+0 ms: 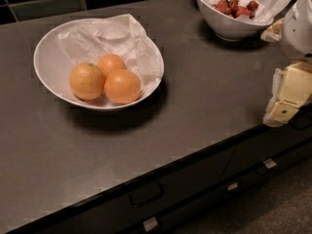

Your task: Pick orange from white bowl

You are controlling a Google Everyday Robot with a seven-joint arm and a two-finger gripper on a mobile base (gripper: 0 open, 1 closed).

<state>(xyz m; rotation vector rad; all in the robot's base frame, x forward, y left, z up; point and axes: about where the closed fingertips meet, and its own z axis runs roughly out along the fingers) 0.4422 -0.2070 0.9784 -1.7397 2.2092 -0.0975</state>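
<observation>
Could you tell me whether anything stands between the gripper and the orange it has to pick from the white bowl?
Nothing visible does. The gripper is at the far right; only bare counter and the rim of the white bowl lie between it and the orange. The paler orange and the smaller orange sit on its far side.

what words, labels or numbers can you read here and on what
None readable.
No text shows on the white bowl, its paper, the orange, the paler orange, the small orange, the far bowl or the counter.
The tool, at the right edge by the counter's front, bears no legible mark.
</observation>
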